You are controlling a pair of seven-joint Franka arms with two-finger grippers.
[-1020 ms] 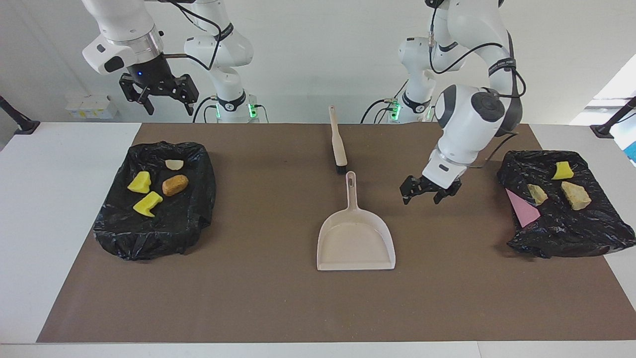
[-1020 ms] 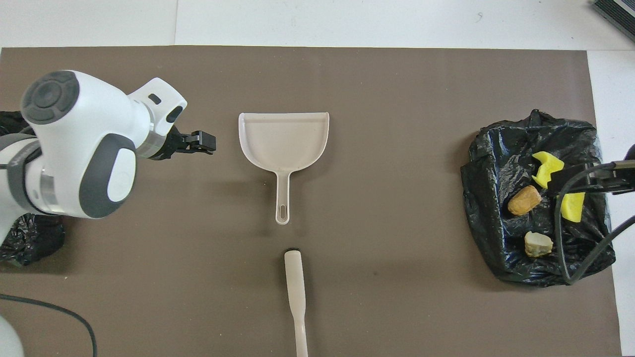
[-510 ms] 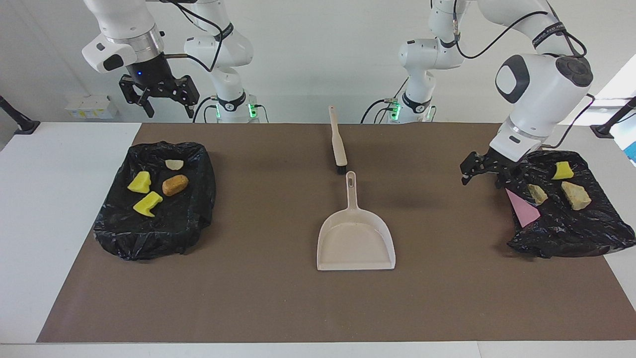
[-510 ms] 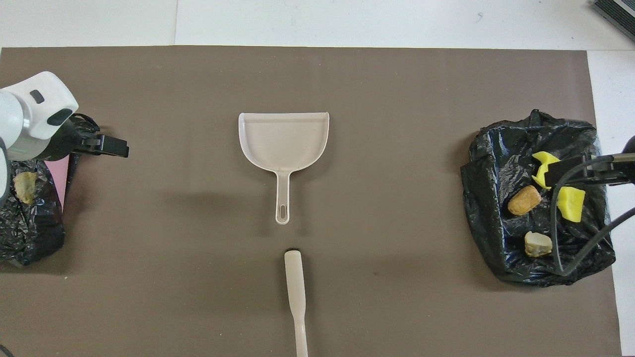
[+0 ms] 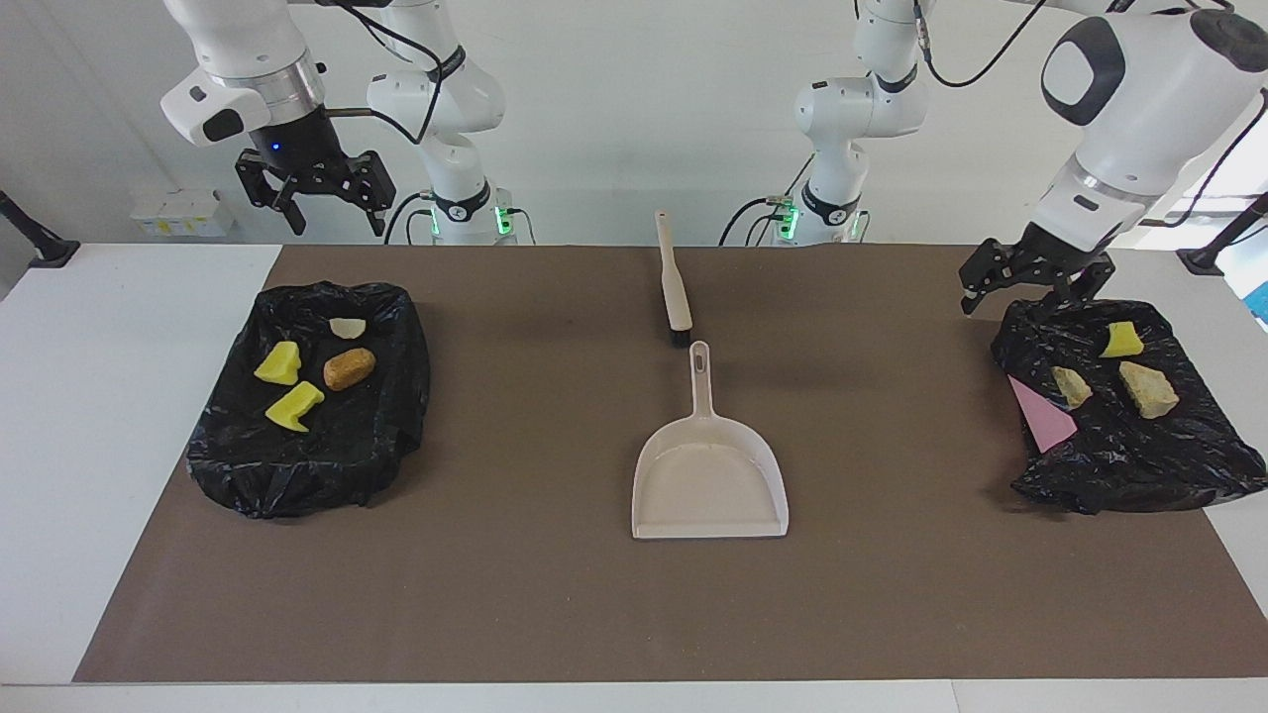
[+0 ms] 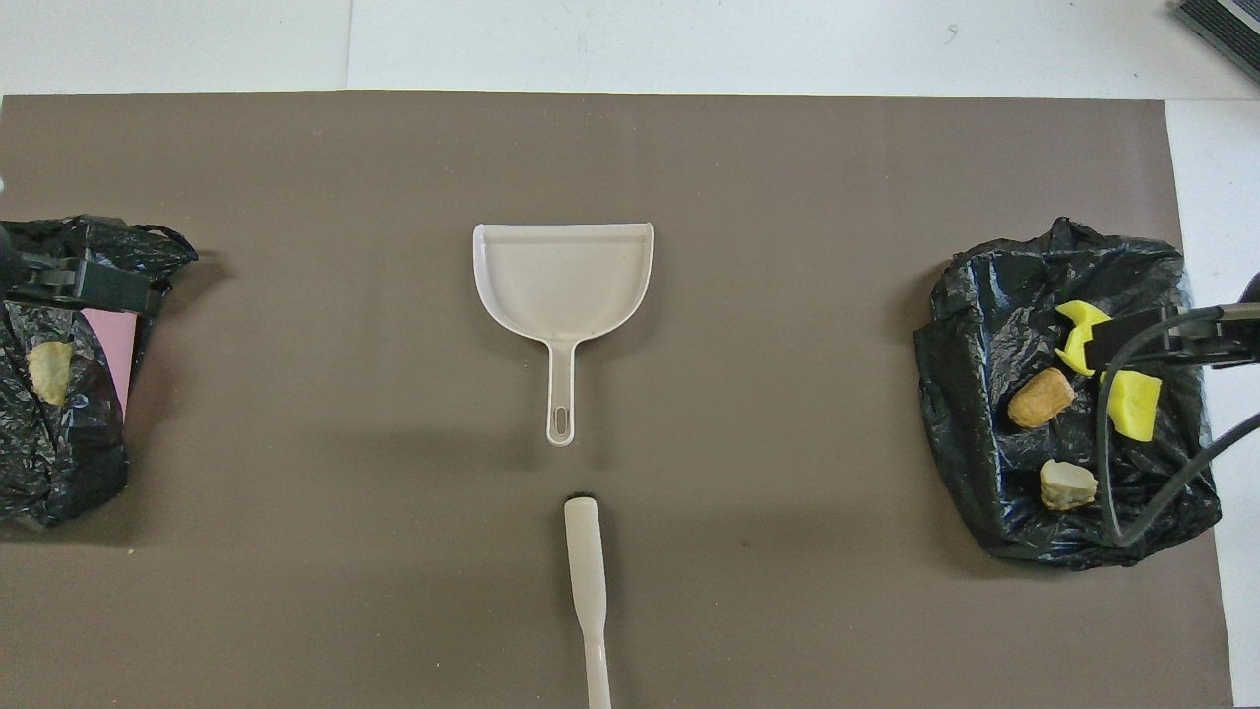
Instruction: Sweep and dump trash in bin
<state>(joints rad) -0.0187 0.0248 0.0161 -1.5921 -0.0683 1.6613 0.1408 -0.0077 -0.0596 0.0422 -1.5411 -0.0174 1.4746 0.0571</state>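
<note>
While both arms hang raised, left gripper [image 5: 1030, 280] gapes wide, empty, above bin bag [image 5: 1169, 456] at three o'clock; right gripper [image 5: 315, 193] likewise above bag [image 5: 327, 465] at nine. Trash [image 5: 349, 367] lies inside both. No legible writing.

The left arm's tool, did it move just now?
Yes. The left tool has swung away from the dustpan toward the left arm's end of the table, and is now over the edge of the black bag there, open and empty.
</note>
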